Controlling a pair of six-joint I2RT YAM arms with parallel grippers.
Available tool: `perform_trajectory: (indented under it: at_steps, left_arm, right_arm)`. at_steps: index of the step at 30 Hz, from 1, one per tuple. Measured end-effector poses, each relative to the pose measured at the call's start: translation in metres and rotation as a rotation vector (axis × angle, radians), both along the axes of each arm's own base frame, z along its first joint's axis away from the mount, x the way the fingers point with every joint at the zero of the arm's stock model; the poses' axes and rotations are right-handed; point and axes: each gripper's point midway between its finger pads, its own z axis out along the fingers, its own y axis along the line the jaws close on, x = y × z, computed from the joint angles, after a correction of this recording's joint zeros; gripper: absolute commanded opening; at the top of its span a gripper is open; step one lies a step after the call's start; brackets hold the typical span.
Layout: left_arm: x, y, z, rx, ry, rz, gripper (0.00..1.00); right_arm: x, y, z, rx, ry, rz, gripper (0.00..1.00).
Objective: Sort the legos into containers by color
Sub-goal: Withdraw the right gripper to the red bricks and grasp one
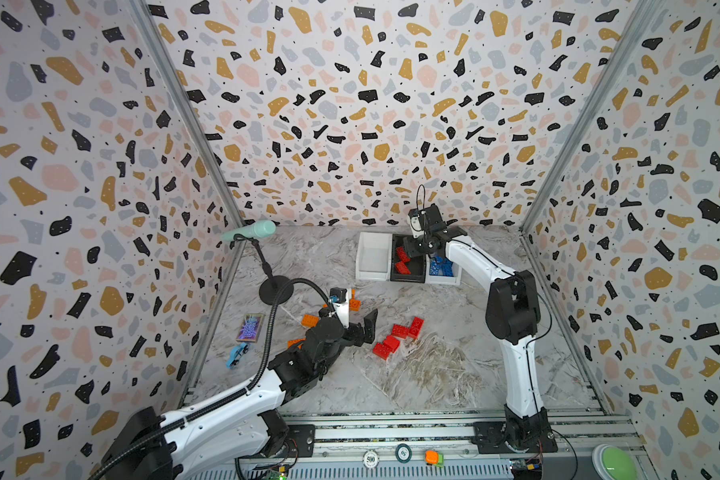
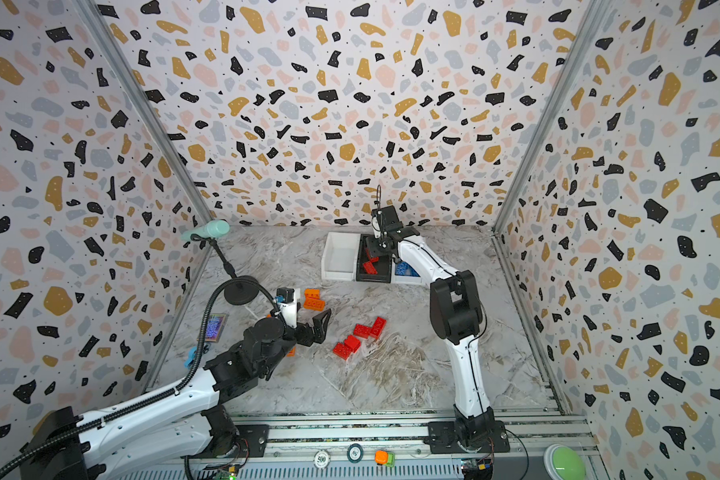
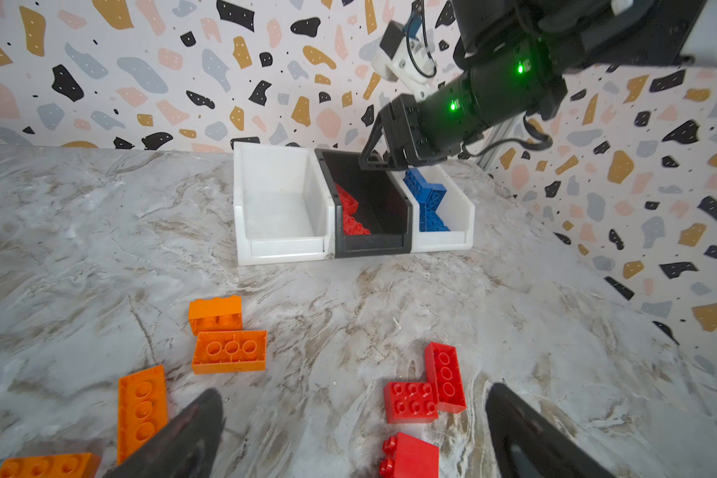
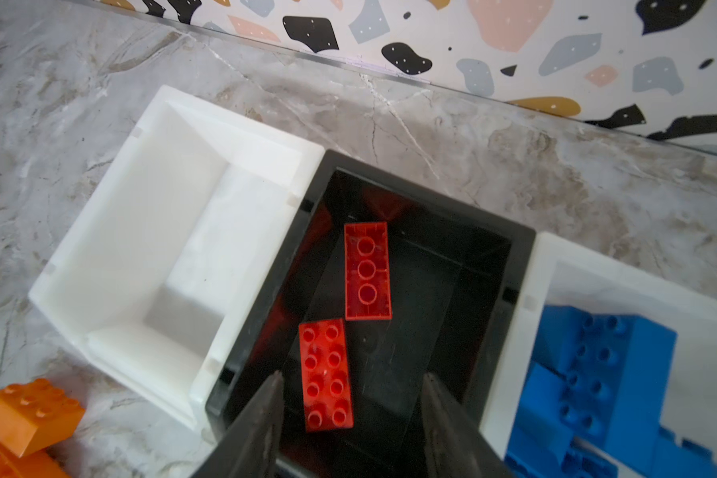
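Three containers stand in a row at the back: an empty white bin, a black bin and a white bin filled with blue legos. My right gripper hovers open over the black bin with nothing between its fingers. Two red legos lie in that bin. My left gripper stands wide open above the table, just left of loose red legos. Orange legos lie beside it.
A microphone on a round-based stand occupies the left rear. A shiny card and a light-blue toy car lie near the left wall. On the front rail sit poker chips, an orange-and-green cube and a green button.
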Motion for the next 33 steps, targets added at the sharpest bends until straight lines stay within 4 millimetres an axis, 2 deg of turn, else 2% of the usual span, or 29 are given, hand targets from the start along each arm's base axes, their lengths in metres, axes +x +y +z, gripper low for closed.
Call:
perform_trajectory:
  at_steps: [4,8,10,12,15,17,19,23,29,33]
  left_arm:
    - [-0.012,0.01,0.015,-0.079,-0.025,-0.008,1.0]
    - [-0.026,0.022,0.009,-0.132,-0.015,-0.016,1.0]
    - [-0.033,0.028,0.003,-0.151,-0.002,-0.021,1.0]
    - [-0.038,0.031,0.0,-0.165,0.003,-0.026,1.0]
    - [-0.043,0.035,-0.006,-0.18,0.013,-0.029,1.0]
    - [-0.044,0.035,-0.007,-0.184,0.015,-0.033,1.0]
    - [-0.046,0.034,-0.007,-0.185,0.021,-0.044,1.0]
    - [-0.047,0.032,-0.011,-0.181,0.031,-0.059,1.0]
    - [-0.051,0.032,-0.014,-0.184,0.032,-0.074,1.0]
    - [-0.054,0.032,-0.016,-0.189,0.032,-0.088,1.0]
  right_arm:
    - [-0.061,-0.006,0.006,-0.021,0.034,-0.016,0.55]
    - [-0.136,-0.004,-0.001,-0.016,0.067,-0.024,0.56]
    - [-0.173,-0.006,-0.016,-0.031,0.099,-0.036,0.61]
    - [-0.201,-0.008,-0.033,-0.039,0.134,-0.053,0.64]
    - [-0.229,-0.018,-0.059,-0.047,0.187,-0.12,0.65]
    - [-0.238,-0.023,-0.07,-0.054,0.207,-0.171,0.66]
    - [-0.239,-0.023,-0.072,-0.042,0.21,-0.215,0.66]
    - [-0.233,-0.017,-0.071,0.004,0.192,-0.285,0.66]
    - [-0.222,-0.015,-0.09,-0.027,0.209,-0.371,0.66]
    - [-0.215,-0.014,-0.101,-0.051,0.213,-0.406,0.62]
